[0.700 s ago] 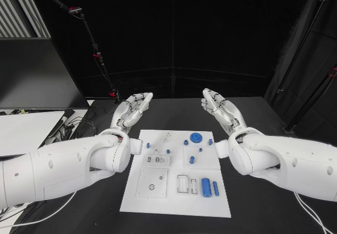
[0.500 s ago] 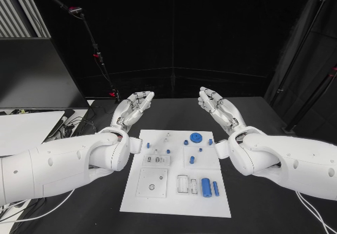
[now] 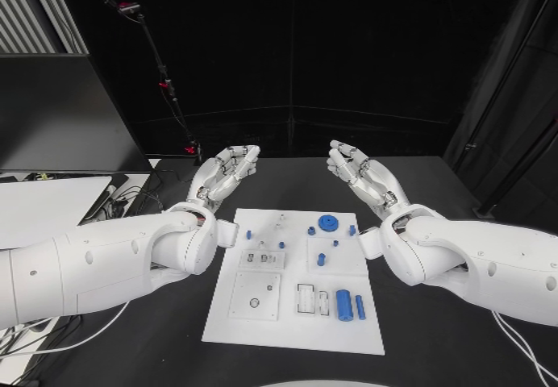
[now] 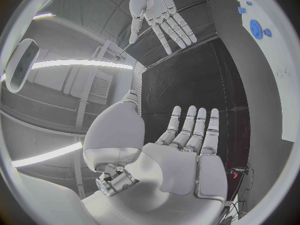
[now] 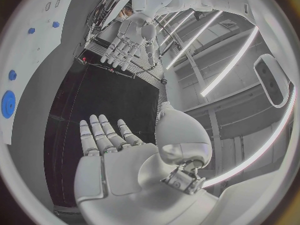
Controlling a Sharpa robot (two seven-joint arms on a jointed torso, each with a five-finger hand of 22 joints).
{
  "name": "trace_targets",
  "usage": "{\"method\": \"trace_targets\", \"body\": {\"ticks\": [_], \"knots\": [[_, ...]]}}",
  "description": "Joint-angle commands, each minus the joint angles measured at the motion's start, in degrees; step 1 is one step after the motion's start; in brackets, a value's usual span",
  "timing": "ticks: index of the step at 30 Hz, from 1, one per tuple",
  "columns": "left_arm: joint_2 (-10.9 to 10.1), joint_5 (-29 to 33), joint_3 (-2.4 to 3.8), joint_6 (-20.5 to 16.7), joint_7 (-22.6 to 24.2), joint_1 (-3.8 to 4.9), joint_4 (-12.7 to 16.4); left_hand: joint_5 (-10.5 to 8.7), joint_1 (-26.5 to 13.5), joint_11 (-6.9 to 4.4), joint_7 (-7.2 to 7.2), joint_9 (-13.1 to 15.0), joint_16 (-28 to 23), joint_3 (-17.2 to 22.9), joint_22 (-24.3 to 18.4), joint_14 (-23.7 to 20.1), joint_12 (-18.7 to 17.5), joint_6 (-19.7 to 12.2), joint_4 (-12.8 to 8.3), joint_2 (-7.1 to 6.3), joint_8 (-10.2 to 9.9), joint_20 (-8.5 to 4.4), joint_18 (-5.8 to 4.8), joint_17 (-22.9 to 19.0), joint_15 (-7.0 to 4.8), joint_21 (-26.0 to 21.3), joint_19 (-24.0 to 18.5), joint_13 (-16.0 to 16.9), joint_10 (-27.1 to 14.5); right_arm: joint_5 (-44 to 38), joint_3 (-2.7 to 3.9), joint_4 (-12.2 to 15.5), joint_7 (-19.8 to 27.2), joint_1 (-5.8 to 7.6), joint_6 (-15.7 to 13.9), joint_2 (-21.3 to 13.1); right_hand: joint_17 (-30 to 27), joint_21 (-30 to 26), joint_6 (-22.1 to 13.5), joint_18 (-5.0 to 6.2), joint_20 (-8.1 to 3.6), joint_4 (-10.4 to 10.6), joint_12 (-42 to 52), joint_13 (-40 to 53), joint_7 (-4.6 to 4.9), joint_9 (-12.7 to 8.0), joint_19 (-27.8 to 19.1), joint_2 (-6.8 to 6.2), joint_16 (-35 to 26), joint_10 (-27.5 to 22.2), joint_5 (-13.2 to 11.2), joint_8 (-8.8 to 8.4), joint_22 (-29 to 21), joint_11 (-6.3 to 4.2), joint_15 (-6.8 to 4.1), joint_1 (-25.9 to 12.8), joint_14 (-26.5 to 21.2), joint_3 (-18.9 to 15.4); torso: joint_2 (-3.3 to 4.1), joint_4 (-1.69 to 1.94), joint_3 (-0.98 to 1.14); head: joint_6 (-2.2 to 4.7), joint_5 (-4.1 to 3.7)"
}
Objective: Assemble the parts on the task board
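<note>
The white task board (image 3: 233,318) lies in the middle of the black table. On it sit a round blue disc (image 3: 328,222), small blue pegs (image 3: 322,260) and a blue cylinder (image 3: 343,305) near its front. My left hand (image 3: 226,176) is raised beyond the board's far left corner, flat, fingers straight, holding nothing. My right hand (image 3: 360,176) mirrors it beyond the far right corner, also holding nothing. The left wrist view shows my left hand's palm (image 4: 187,150) with the right hand (image 4: 156,10) across from it; the right wrist view shows my right hand (image 5: 109,150) facing the left hand (image 5: 131,40).
A white tabletop (image 3: 47,205) with cables stands to the left of the black table. A stand with red lights (image 3: 168,85) rises behind the table's far left. The board's edge with the blue disc (image 4: 256,29) appears in the left wrist view.
Both hands have drawn slightly closer together above the far end of the table, still holding nothing. The camera has shifted a little; the board and parts lie as before.
</note>
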Motion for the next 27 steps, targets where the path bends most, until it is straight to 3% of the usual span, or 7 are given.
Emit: {"method": "trace_targets", "body": {"ticks": [1,7,13,16,21,27], "knots": [[0.0,-0.7,0.03,1.6,19.3,0.13,0.0,0.42,0.3,0.01,9.04,-0.1,0.4,-0.2,0.2,0.2,0.4,0.7,0.0,-1.08,0.3,0.56,0.54,0.0,0.69,0.5,0.3,0.0,0.6,-0.8,0.03,-0.2,-0.4,0.13,2.0,0.0,0.1,0.2,0.3,0.58,0.19,0.2,0.8,0.2,10.19,-0.1,0.1,-0.01,0.4,0.8,0.2,0.32,0.1,-0.14,0.25,0.6,0.2,0.2,0.04,0.01,0.03,-0.22,-0.01],[0.2,-0.7,0.03,1.2,19.0,0.13,-0.2,0.58,0.9,0.01,9.03,-0.2,0.4,0.0,0.3,0.1,0.5,1.0,0.0,-0.76,0.3,0.68,0.67,0.0,0.56,0.6,0.3,0.0,0.8,-0.8,0.03,-0.7,-0.6,0.13,2.5,0.0,0.2,0.5,0.4,0.58,0.16,0.2,1.8,0.3,10.17,-0.1,0.6,0.10,1.5,1.4,0.2,0.71,0.2,-0.15,0.22,1.0,0.8,0.1,0.05,0.00,0.01,-0.70,-0.06],[0.3,-0.7,0.03,1.3,18.7,0.15,-0.2,0.66,1.3,-0.06,9.02,-0.3,0.4,0.3,0.6,0.1,0.6,1.3,0.0,0.12,0.3,0.80,0.70,0.0,0.31,1.0,0.6,-0.1,1.0,-0.6,0.04,-1.0,1.5,0.13,2.7,-0.1,0.8,2.0,1.6,0.96,0.04,0.1,7.6,1.1,10.23,0.3,4.0,0.75,6.5,5.5,0.3,3.72,1.1,-0.33,-0.20,3.2,4.8,0.2,0.12,0.03,-0.11,-1.26,-0.66],[0.3,-0.7,0.03,1.1,18.7,0.18,-0.2,0.68,1.3,-0.07,9.02,-0.3,0.4,0.4,0.8,0.1,0.6,1.3,0.0,0.24,0.3,0.82,0.71,0.0,0.30,1.2,0.9,-0.1,1.1,-0.5,0.04,-1.3,1.6,0.13,3.1,-0.2,0.7,2.2,1.7,0.99,0.02,0.2,7.9,1.1,10.20,0.3,4.5,0.87,6.9,5.7,0.4,3.98,1.2,-0.32,-0.24,3.6,5.1,0.1,0.19,0.02,-0.06,-1.57,-0.58],[0.3,-0.7,0.03,1.0,18.6,0.24,-0.1,0.80,2.2,-0.11,8.99,-0.4,0.6,1.0,0.7,0.3,0.8,1.9,-0.2,1.72,0.3,0.82,0.77,0.0,0.34,1.4,0.8,-0.1,1.6,-0.5,0.04,-1.7,1.4,0.13,4.1,-0.2,0.7,2.3,1.6,0.93,0.02,0.2,8.1,1.0,9.72,0.2,4.4,0.87,7.6,5.7,0.5,4.06,1.2,-0.13,-0.20,3.8,5.7,-0.1,0.55,-0.10,-0.12,-2.12,-0.68],[0.0,-0.7,0.04,0.9,18.4,0.43,0.1,0.80,3.0,-0.10,8.99,-0.4,0.8,1.1,0.8,0.8,0.8,2.2,-0.2,1.68,0.2,0.82,0.85,0.1,0.62,1.6,0.9,-0.1,1.7,-0.5,0.04,-1.8,1.1,0.13,5.3,-0.3,0.4,2.6,1.5,0.87,-0.03,0.1,8.9,0.7,8.90,0.1,4.6,0.69,8.4,5.8,1.6,4.67,1.3,-0.12,-0.21,5.9,6.4,0.0,1.27,-0.29,-0.20,-2.21,-0.52]]}}
